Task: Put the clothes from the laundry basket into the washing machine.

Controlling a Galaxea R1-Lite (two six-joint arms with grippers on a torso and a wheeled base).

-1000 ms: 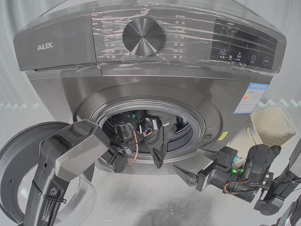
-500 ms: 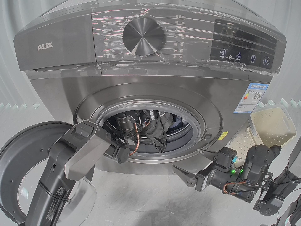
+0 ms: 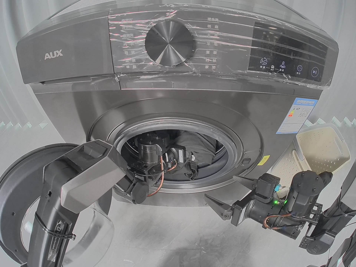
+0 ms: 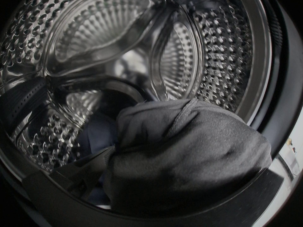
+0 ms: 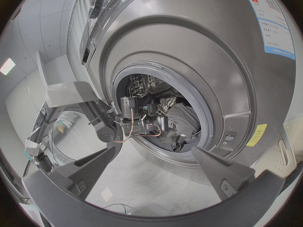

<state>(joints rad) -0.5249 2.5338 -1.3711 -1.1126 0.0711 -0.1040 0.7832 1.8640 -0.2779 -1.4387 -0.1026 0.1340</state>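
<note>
The grey washing machine (image 3: 178, 104) stands in front of me with its round opening uncovered. A dark grey garment (image 3: 198, 145) (image 4: 189, 148) (image 5: 183, 119) lies heaped just inside the drum, against the lower rim. My left gripper (image 3: 187, 160) (image 5: 172, 136) is in the opening, right at the garment. Its fingers (image 4: 85, 169) stand spread in the left wrist view, with the cloth bulging between them. A bluish item (image 4: 98, 133) lies deeper in the drum. My right gripper (image 3: 219, 187) (image 5: 152, 148) hangs open and holds nothing, low in front of the machine, right of the opening.
The machine's door (image 3: 22, 190) (image 5: 69, 136) is swung open at the left, beside my left arm. A cream laundry basket (image 3: 326, 145) (image 5: 284, 148) stands at the machine's right side, behind my right arm. Bare grey floor (image 3: 178, 234) lies below the opening.
The garment hung from my left gripper over the rim; it was carried into the drum and now lies heaped inside. The left gripper has drawn back slightly. The right arm has not moved.
</note>
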